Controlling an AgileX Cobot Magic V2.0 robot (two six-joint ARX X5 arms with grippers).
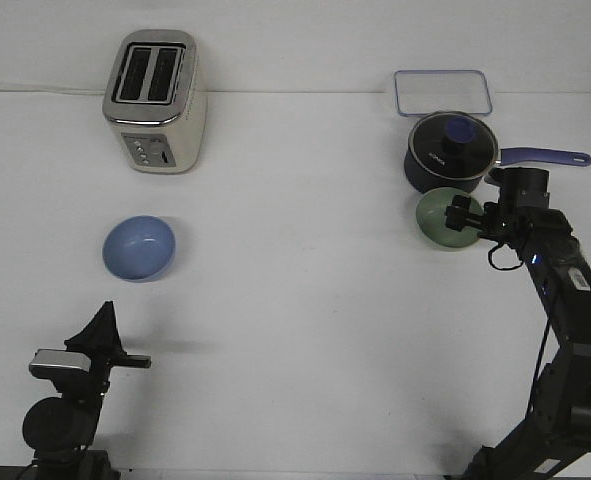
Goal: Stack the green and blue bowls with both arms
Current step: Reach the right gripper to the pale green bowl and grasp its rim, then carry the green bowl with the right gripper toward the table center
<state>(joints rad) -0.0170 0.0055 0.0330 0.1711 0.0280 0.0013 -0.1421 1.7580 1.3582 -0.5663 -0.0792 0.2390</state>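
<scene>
The pale green bowl [439,220] sits upright on the white table, just in front of a dark blue saucepan. My right gripper [462,214] reaches over the bowl's right rim with its fingers apart; green shows between them. The light blue bowl [138,248] sits upright on the left side of the table, in front of a toaster, with nothing touching it. My left gripper [104,322] is low at the near left, pointing up, its fingers together in a point and empty, well short of the blue bowl.
A cream toaster [156,100] stands at the back left. The dark blue lidded saucepan [450,150] with its long handle [545,157] stands right behind the green bowl. A clear plastic lid [443,92] lies at the back right.
</scene>
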